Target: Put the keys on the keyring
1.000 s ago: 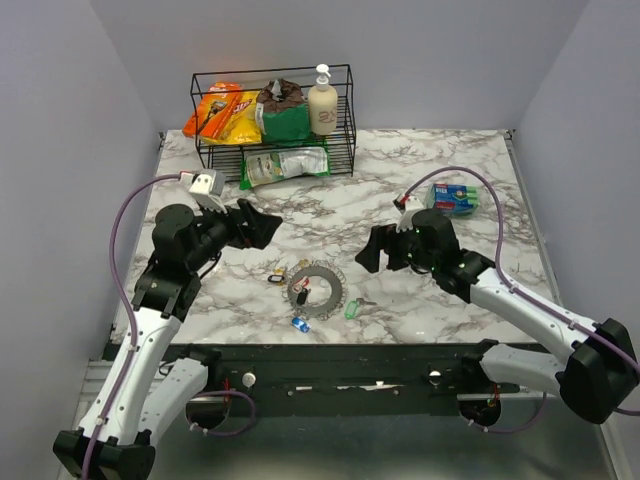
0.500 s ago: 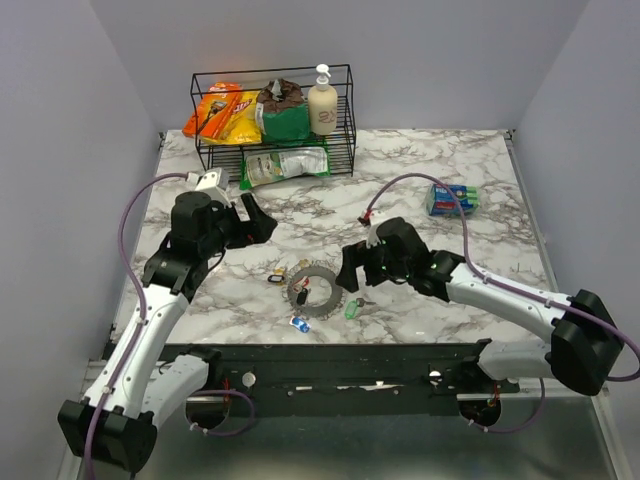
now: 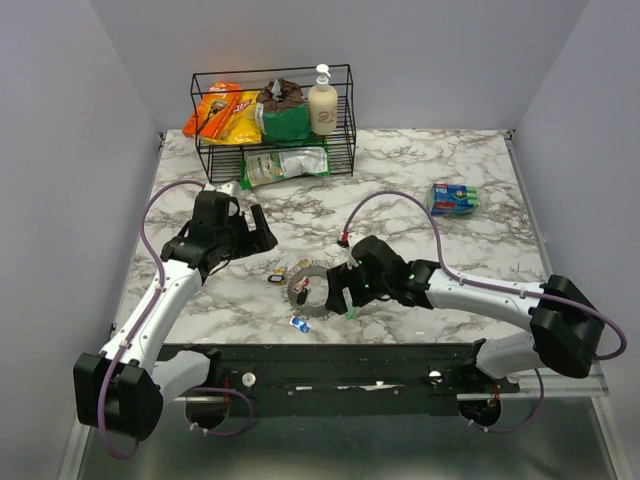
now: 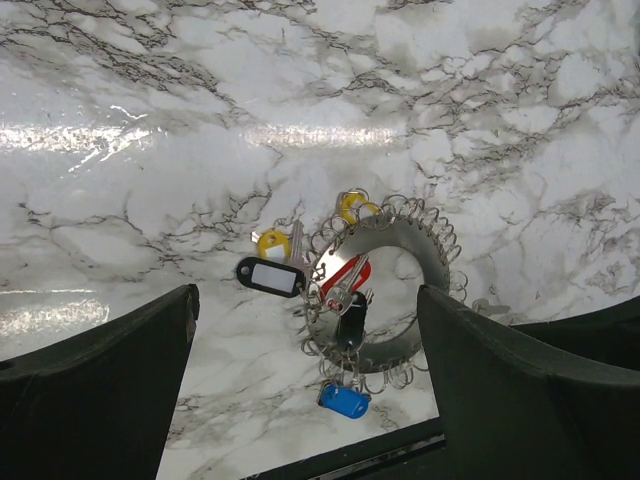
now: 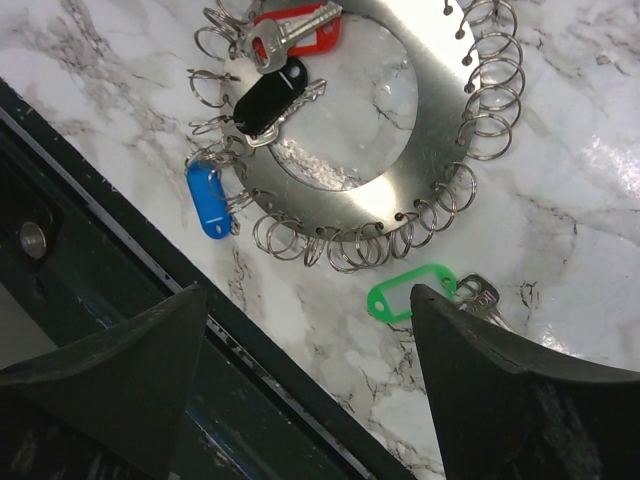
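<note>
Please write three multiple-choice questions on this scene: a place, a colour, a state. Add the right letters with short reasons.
1. The green key lies: A. on the table beside the keyring B. inside the keyring's hole C. in the air
2. The key head beside the red key is: A. orange B. black C. white
3. The right arm's fingers are: A. shut on a key B. shut on the keyring C. open, empty
1 A: it rests outside the rim. 2 B: the two heads lie side by side. 3 C: they stand wide apart.
</note>
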{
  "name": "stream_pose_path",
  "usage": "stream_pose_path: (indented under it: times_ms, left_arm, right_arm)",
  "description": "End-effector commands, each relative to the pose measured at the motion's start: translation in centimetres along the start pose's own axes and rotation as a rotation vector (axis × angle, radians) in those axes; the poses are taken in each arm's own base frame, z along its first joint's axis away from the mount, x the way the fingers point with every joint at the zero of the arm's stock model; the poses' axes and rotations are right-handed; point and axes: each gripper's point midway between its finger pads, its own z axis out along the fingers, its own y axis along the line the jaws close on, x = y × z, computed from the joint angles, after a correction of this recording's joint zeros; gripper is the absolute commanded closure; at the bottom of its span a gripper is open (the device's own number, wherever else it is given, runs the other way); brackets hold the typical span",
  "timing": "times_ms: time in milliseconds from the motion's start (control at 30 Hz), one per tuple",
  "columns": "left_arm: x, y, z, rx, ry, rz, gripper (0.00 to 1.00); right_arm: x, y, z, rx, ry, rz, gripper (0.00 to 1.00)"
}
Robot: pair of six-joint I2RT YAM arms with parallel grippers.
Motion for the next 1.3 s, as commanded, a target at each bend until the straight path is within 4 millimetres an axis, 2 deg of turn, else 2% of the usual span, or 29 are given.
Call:
stream_pose_path:
  times_ms: [0,300,767,867,1267]
  left_arm:
    - [-0.2,0.9,-0.4,-0.046,-0.016,0.007,0.01]
    - [-0.1,1.1,-0.4,-0.052,-0.013,0.023,0.01]
    - [-0.6,1.3,-0.8,-0.062,-0.038,0.055,0.01]
    - [-0.6,1.5,-0.8,-0.077,-0.035,0.051,0.01]
    - [-1.0,1.1,-0.7,-0.060,-0.042,0.044,0.01]
  right_arm:
    - [0.0,0.9,0.6,-0.017,0.024,0.028,0.12]
    - [-0.1,1.8,0.7,-0.048,0.033,0.066,0.17]
    - [0.3,2.9,2.3,-0.088,0.106,0.094,0.34]
    - [0.7,2.9,2.8,-0.084,0.137,0.100,0.43]
    - [1.7,2.2,3.5,-0.042,0.199,0.125,0.50]
